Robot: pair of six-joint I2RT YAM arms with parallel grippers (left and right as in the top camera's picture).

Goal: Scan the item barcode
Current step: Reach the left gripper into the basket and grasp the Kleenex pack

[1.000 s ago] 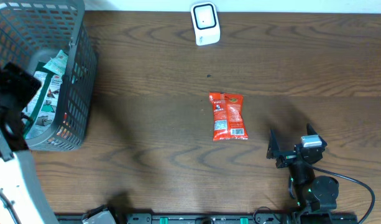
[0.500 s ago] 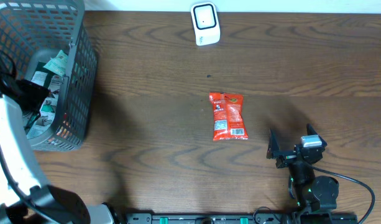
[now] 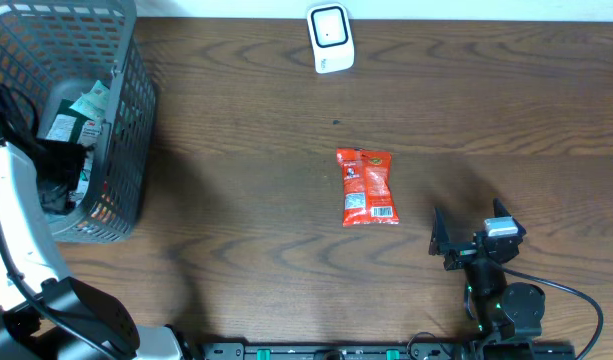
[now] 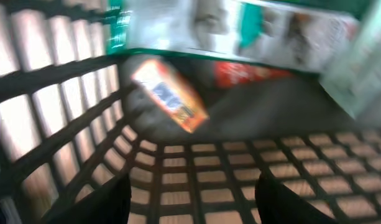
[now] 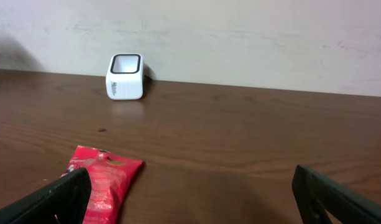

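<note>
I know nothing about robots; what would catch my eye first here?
A bright red snack packet lies alone in the middle of the dark wooden table. At the left edge, the white left arm reaches into a grey plastic mesh basket of packages. A small white scanner box sits at the far edge.

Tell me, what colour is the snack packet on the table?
Red-orange, with a white label patch. The snack packet shows best in the overhead view.

The top camera looks straight down on the whole table [image 3: 236,200]. The left wrist camera sits close inside the basket [image 4: 178,186]. The right wrist camera looks low across the table and shares the red packet [image 5: 103,180] with the top view.
</note>
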